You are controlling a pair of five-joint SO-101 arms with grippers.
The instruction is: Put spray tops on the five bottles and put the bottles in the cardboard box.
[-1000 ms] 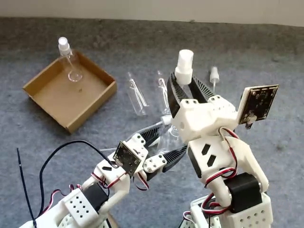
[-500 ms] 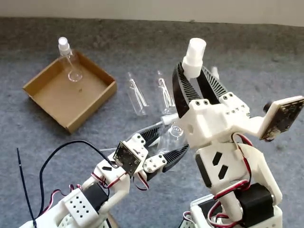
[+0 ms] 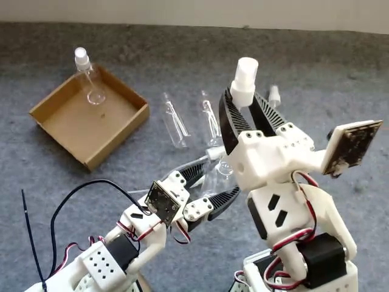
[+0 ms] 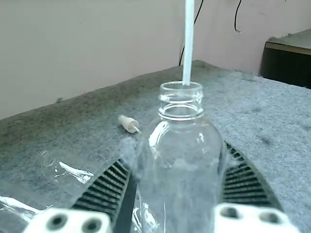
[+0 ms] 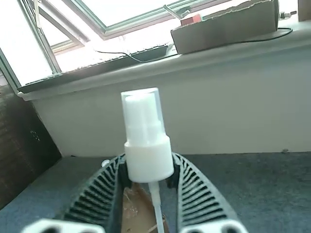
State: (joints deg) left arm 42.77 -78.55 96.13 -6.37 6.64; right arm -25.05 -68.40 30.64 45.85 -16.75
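Grey carpeted table (image 3: 340,79); cardboard box (image 3: 118,143) far from the arms, one capped bottle (image 3: 88,79) already standing in its far corner.

Right gripper (image 3: 243,100) raised over mid-table, closed narrowly on a white spray top (image 5: 146,145), pinched at the collar; left gripper (image 3: 216,178) lower, just beside it, jaws spread wide and clamped round the belly of an open clear bottle (image 4: 180,145).

Held bottle: long axis near upright, mouth up, directly under the spray top; spray top upright too, nozzle up, thin dip tube (image 4: 187,43) hanging straight down to the mouth; whether its tip is inside the neck, cannot tell.

Handling, as judged: bottle light, smooth, thin-walled, likely to slip or dent; best held at the wide body, neck left free. Top light and stiff; tube bendy, so grip the collar only.

Two uncapped bottles (image 3: 175,125) (image 3: 209,118) lie flat side by side between box and arms, long axes running away from the arms; one loose spray top (image 3: 274,95) lies beyond the right gripper.
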